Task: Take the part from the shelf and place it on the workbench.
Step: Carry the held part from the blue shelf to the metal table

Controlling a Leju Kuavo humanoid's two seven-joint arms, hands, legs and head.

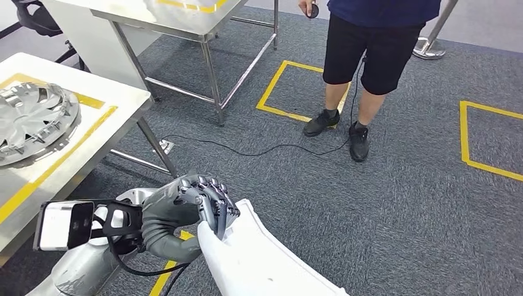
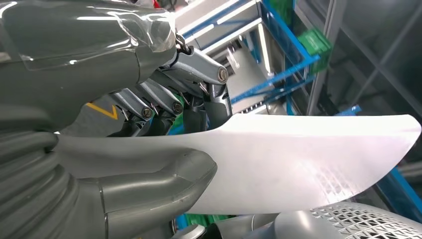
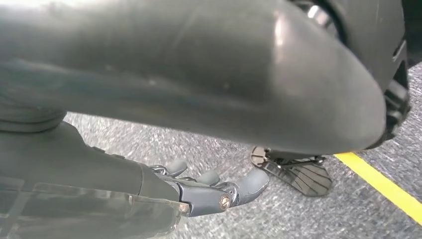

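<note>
White part (image 1: pixel 259 262) in grey hand (image 1: pixel 191 206); beside it, grey carpet (image 1: pixel 401 197) (yellow taped squares (image 1: pixel 490 139)).

The white part (image 1: pixel 259 259) runs off the head view's lower edge; the left robot hand (image 1: pixel 197 203) grips its far end.

Head view: even, bright overhead light, soft shadows under the workbench (image 1: pixel 92 98), mild glare on its steel top. Left wrist view: the white part (image 2: pixel 308 159) is overexposed, background shelving soft. Right wrist view: bright, foreground out of focus, carpet (image 3: pixel 308 214) streaked by blur.
</note>
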